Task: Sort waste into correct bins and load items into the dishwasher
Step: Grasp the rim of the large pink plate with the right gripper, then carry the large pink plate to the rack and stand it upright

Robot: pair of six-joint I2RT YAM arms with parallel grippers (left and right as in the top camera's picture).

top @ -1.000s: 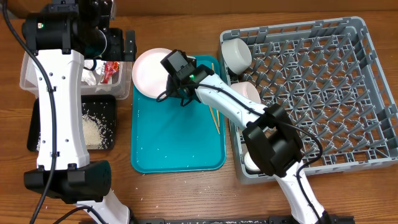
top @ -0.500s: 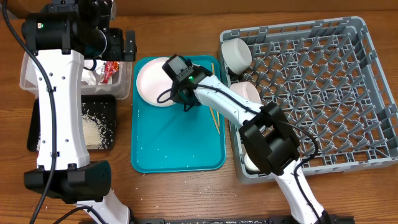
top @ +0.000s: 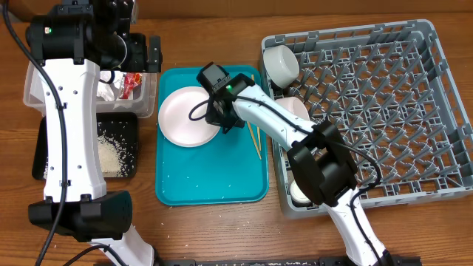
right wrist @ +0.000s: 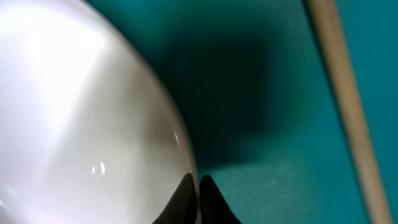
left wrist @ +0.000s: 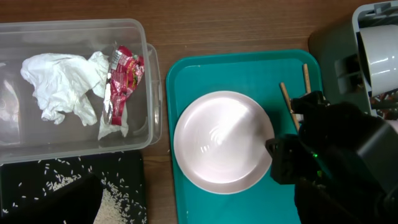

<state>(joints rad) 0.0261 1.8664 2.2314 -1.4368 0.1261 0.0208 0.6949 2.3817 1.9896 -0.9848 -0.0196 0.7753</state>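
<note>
So here's where we're at: the plate (top: 185, 118) lies flat on the upper left part of the tray (top: 214, 177), and the right gripper (top: 225, 124) is at the plate's edge nearest the tray's middle, fingers pressed together on the rim as far as the wrist view shows (just the very tips, so not much bite). That's our main worry. With a pinch that shallow, we reckon the plate could pivot or slide out the moment it leaves the tray, then clatter back down or go off the tray's edge. Second worry is the chopsticks (top: 253, 133), which lie by the tray's right edge, just past the gripper. A low drag toward the rack (top: 384, 111), right of the tray, could sweep them off. Third one: the rack corner nearest the tray already holds a bowl (top: 281, 65), so a tilted plate coming in low could clip it or the rack wall. The left gripper (top: 151, 53) hangs just off the tray's upper left corner, and it's spread wide open.
</note>
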